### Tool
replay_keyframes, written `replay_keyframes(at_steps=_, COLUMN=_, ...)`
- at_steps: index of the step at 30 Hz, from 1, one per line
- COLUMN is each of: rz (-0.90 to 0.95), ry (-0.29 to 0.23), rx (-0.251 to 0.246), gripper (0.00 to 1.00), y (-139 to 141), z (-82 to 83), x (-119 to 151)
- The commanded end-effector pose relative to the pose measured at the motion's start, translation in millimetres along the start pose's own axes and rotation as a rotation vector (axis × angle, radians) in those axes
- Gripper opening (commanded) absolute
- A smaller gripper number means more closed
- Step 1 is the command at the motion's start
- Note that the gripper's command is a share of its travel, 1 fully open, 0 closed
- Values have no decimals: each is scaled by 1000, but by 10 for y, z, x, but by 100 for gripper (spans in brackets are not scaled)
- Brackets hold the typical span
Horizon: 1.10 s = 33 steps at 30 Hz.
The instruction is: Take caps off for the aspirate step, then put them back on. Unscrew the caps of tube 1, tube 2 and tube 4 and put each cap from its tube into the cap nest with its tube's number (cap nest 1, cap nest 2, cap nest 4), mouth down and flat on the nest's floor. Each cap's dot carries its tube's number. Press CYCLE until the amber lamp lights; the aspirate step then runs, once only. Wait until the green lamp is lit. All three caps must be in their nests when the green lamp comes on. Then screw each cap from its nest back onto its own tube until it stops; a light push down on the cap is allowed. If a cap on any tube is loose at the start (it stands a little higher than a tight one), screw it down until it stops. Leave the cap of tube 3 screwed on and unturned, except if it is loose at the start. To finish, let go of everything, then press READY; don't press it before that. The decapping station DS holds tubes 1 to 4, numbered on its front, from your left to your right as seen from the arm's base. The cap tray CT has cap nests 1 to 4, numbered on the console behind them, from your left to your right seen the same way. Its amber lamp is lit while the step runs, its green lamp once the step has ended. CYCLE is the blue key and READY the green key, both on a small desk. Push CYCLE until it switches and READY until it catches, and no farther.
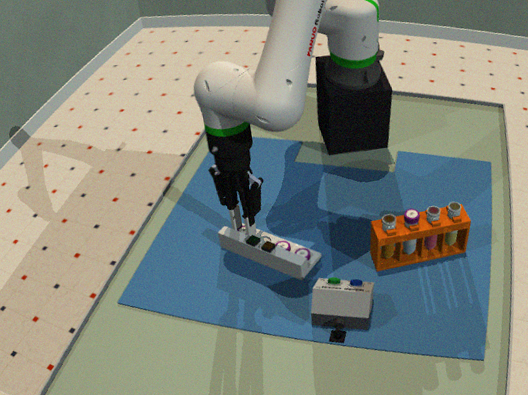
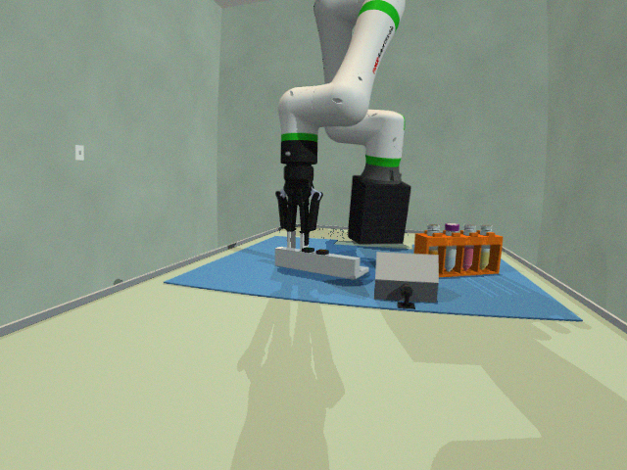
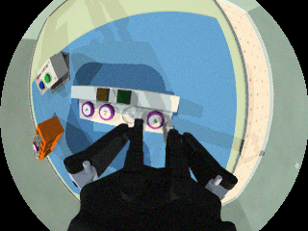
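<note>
My gripper (image 1: pixel 240 226) stands upright at the far left end of the white cap tray (image 1: pixel 269 249), fingers down at the end nest. It is shut on a purple-rimmed cap (image 3: pixel 154 119); I cannot tell whether the cap touches the nest floor. Two more purple-rimmed caps (image 1: pixel 302 253) (image 1: pixel 282 245) lie in the two nests at the tray's right end. The nest between them and my gripper (image 3: pixel 155 119) is empty. The orange decapping station (image 1: pixel 420 236) holds several tubes; only the second from the left (image 1: pixel 410 216) wears a purple cap. Both lamps (image 3: pixel 102 94) (image 3: pixel 123 96) look dark.
The grey desk (image 1: pixel 341 299) with the green key (image 1: pixel 334 280) and the blue key (image 1: pixel 356 281) stands in front of the tray and station. A small black object (image 1: pixel 338 335) sits at its near side. The arm's black pedestal (image 1: pixel 353 106) stands behind.
</note>
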<state>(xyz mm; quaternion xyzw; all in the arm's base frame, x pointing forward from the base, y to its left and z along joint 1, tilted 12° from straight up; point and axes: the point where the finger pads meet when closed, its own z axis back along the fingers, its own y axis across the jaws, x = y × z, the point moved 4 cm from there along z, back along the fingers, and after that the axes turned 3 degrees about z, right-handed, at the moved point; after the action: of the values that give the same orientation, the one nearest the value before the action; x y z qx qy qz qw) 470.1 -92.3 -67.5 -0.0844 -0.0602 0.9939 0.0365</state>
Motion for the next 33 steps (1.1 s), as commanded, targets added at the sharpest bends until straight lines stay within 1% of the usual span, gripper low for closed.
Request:
replay_keyframes(at_steps=1, rz=0, ry=0, rx=0, gripper=0, y=1, z=-14, x=-2)
replay_keyframes(at_steps=4, rz=0, ry=0, rx=0, gripper=0, y=1, z=-14, x=-2)
replay_keyframes(at_steps=5, rz=0, ry=0, rx=0, gripper=29, y=1, z=-14, x=-2)
replay_keyframes(at_steps=19, rz=0, ry=0, rx=0, gripper=29, y=1, z=-14, x=-2)
replay_keyframes(at_steps=26, rz=0, ry=0, rx=0, gripper=29, y=1, z=336, x=-1)
replay_keyframes(at_steps=28, rz=0, ry=0, rx=0, gripper=29, y=1, z=336, x=-1)
replay_keyframes(at_steps=33, rz=0, ry=0, rx=0, gripper=29, y=1, z=586, x=-1)
